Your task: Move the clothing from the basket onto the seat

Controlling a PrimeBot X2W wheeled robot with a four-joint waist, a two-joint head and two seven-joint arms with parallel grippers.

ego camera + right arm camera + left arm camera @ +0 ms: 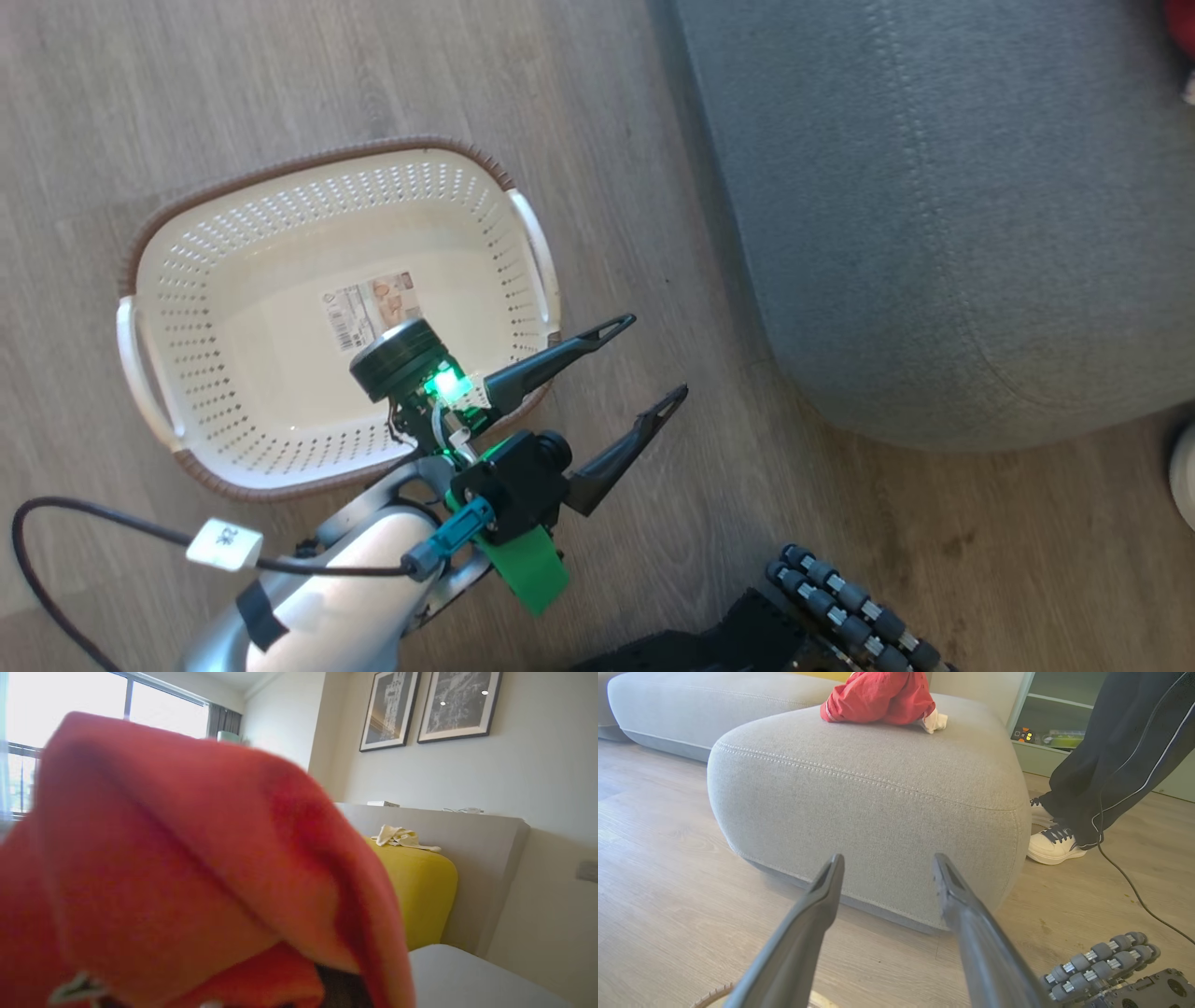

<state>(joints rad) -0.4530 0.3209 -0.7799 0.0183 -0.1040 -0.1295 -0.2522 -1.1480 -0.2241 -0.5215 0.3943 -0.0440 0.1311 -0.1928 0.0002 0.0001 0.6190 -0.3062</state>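
Left claw (649, 357) gapes empty near the large grey fabric seat (934, 233); right claw pinches crumpled red clothing (187, 858) over it, apparently for release.

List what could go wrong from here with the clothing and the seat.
1. Red fabric drapes right over the right wrist camera and hides that arm's fingers. It may cling and get dragged away from the seat if that arm pulls off.
2. A person's shoe and a cable lie close beside the seat, near the robot's rollers. Driving there could catch either.
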